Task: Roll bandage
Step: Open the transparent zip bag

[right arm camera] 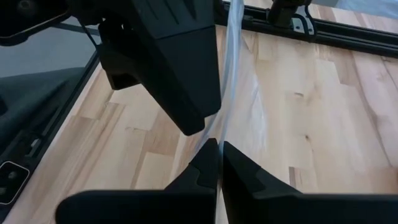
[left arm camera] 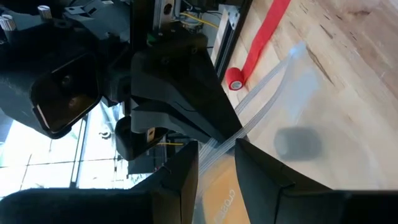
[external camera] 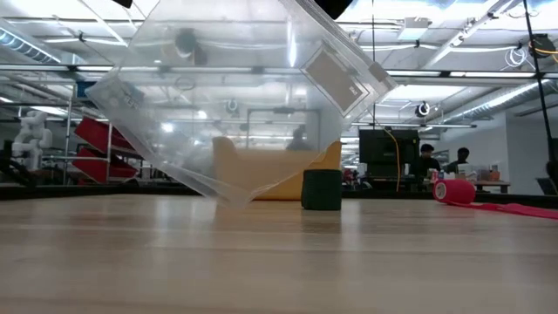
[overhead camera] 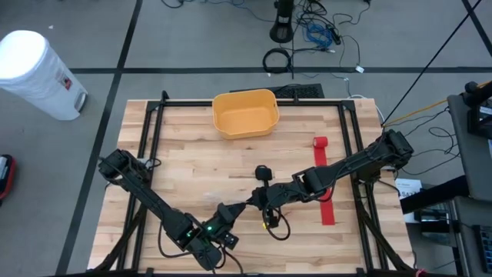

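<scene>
The right gripper pinches 1 clear plastic bag [external camera: 235,105] above the table [overhead camera: 192,177]. The left gripper [left arm camera: 216,171] has its edge between parted narrow fingers; the right gripper [right arm camera: 219,163] is clamped tight on it.

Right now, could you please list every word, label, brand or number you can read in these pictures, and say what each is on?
Nothing reads legibly.
Label on the clear plastic bag: a pale rectangle, print too blurred.
Sticker on the white bin: red mark, too small.
Embossed mark on the yellow container: letters unclear.
</scene>
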`<move>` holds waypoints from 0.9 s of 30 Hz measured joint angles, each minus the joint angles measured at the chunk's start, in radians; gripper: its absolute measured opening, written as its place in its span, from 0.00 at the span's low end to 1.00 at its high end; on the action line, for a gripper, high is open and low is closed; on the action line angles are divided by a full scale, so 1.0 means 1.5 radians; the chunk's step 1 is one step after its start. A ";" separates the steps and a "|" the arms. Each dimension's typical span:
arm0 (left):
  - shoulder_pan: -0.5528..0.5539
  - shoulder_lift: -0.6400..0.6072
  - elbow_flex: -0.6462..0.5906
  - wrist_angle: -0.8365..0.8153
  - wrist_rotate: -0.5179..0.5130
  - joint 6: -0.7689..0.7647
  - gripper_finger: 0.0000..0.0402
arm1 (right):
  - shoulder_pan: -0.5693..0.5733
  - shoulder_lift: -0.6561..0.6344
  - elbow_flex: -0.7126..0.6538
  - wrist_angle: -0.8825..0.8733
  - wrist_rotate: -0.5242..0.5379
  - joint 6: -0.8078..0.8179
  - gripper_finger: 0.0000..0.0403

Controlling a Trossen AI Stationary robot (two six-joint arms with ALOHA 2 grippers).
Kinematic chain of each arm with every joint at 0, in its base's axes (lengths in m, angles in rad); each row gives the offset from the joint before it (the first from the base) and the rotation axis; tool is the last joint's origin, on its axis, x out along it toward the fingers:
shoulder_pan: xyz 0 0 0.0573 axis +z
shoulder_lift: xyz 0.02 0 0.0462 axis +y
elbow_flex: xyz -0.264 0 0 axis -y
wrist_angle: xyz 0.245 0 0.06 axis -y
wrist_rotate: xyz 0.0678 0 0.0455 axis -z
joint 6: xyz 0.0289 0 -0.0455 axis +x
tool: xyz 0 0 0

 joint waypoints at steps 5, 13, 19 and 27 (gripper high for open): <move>0.010 0.000 0.000 -0.003 0.000 0.000 0.28 | 0.000 0.000 0.000 0.000 0.001 0.000 0.00; 0.012 0.000 0.000 -0.013 0.052 -0.018 0.28 | 0.000 0.001 0.000 0.000 0.000 0.000 0.00; 0.022 0.000 0.000 -0.044 0.092 -0.083 0.28 | 0.000 0.001 0.000 -0.003 0.001 0.000 0.00; 0.025 0.000 0.000 -0.064 0.134 -0.119 0.28 | 0.000 0.001 0.000 -0.013 0.001 0.000 0.00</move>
